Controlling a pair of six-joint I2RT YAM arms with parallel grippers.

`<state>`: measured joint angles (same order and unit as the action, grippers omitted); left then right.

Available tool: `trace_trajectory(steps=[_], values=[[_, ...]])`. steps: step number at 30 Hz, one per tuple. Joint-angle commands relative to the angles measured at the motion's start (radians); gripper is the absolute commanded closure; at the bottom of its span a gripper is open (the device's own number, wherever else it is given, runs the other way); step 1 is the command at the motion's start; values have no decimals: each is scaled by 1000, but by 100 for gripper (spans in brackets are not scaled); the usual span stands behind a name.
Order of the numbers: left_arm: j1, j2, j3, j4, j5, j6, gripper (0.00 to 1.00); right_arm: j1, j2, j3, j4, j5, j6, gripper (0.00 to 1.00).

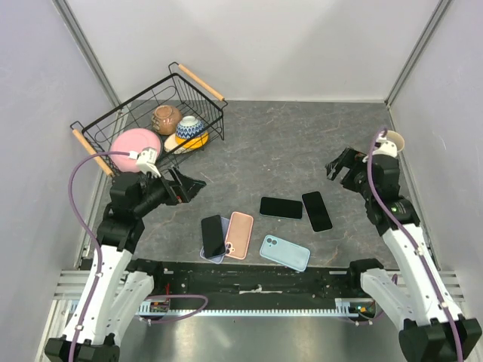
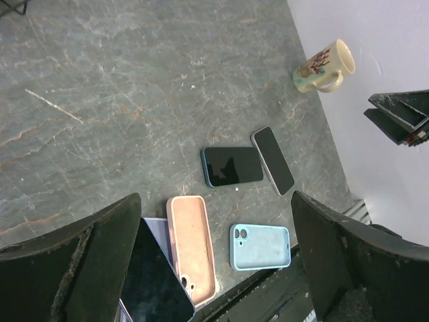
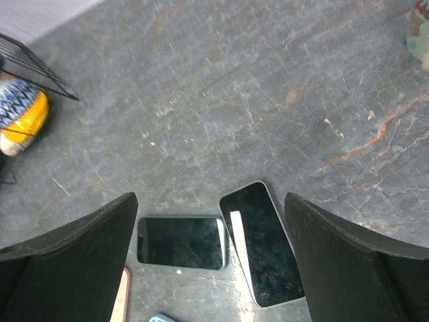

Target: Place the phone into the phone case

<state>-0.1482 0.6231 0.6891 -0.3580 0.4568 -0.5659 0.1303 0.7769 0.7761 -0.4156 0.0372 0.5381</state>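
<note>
Dark grey marbled tabletop (image 1: 287, 143), enclosed by pale walls on three sides.

**Task items, near centre of the table**
- A black phone (image 1: 213, 235) lies screen up on a lavender case (image 2: 157, 228). The case edge shows past the phone's right side. Whether the phone is seated in it cannot be told.
- A pink case (image 1: 239, 234) lies touching or just beside that pair on the right, hollow side up and holding nothing.
- A light blue case (image 1: 284, 253) lies near the pink one on its right, hollow side up with the camera cut-out showing. It holds nothing.
- A dark-rimmed phone (image 1: 281, 207) lies screen up, farther from the arms than the cases.
- A silver-rimmed phone (image 1: 317, 211) lies screen up just beside the dark-rimmed one, on its right.

**Grippers**
- The left gripper (image 1: 187, 188) hovers above the table to the left of the cases, jaws spread wide and holding nothing.
- The right gripper (image 1: 341, 170) hangs above the table beyond the two loose phones, jaws likewise spread wide and holding nothing.

**Other items**
- A wire basket (image 1: 207, 113) with wooden handles stands at the far left. It holds a pink bowl (image 1: 136, 143), a brown pot (image 1: 167, 118) and a blue-patterned bowl (image 1: 189, 127).
- A cream mug (image 2: 325, 66) stands at the far right by the wall.
</note>
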Motion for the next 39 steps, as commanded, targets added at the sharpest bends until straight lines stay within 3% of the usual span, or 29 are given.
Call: trace_trajectory(steps=[1,4,8,12,15,20,25,32,39], values=[[-1,65,-19,45,83,3,0,2,114,80,-83,-36,-85,2],[-16,131,-2,51,134,4,0,3,212,120,-74,-115,-116,2],[-106,252,70,-36,45,34,0,14,272,134,-72,-160,-144,2],[-316,424,188,-128,-110,83,1,67,305,129,-71,-186,-162,2],[-408,567,245,-150,-167,92,2,145,323,114,-65,-197,-205,2],[-409,616,253,-110,-191,74,0,288,392,107,-49,-166,-244,2],[-298,587,280,-128,-126,69,0,426,488,109,52,-203,-256,2],[98,462,259,-211,109,139,0,632,735,253,95,-264,-406,3],[347,429,228,-194,410,147,0,764,985,426,84,-300,-484,18]])
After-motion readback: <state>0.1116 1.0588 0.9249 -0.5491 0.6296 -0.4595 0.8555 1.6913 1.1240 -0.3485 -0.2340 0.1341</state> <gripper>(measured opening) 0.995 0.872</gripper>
